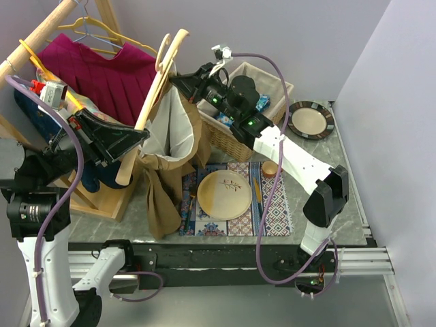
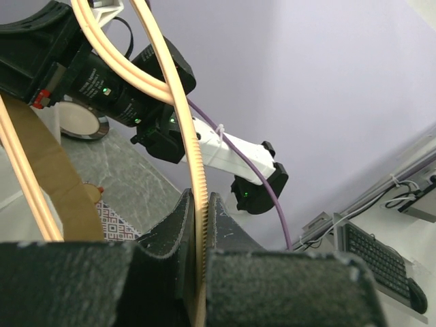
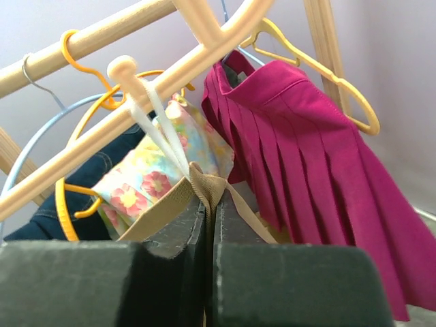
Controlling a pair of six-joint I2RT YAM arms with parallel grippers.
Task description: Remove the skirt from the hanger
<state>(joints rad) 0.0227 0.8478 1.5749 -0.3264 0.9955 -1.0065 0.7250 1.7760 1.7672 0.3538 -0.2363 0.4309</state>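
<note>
Tan fabric skirt [image 1: 172, 146] with white lining, hung by its waistband from a cream plastic hanger [image 1: 158, 80], out in front of a wooden clothes rail [image 1: 37, 37] and above the left part of a grey marbled tabletop [image 1: 344, 153]. Lower folds down beside a patterned placemat [image 1: 276, 214]; touching the tabletop or not, impossible to tell.

Left jaws: shut tight on the hanger's long bar, gripping it edge-on between two black pads [image 2: 167, 235]. Right jaws: closed too, pinching the folded tan waistband [image 3: 204, 184] just below a white strap looped over the hanger's peg.

Behind, on the rail: a magenta pleated skirt [image 1: 102, 78] on a yellow wire hanger [image 1: 102, 30], a floral print garment [image 3: 146, 180] and dark blue denim [image 3: 88, 178], all well apart from both jaws.

On the placemat: a round cream plate [image 1: 223, 194]. Beyond it, a woven wicker basket [image 1: 231, 139] under the right arm [image 1: 289, 157]. At the far right corner, a dark-rimmed round plate [image 1: 310, 119].
</note>
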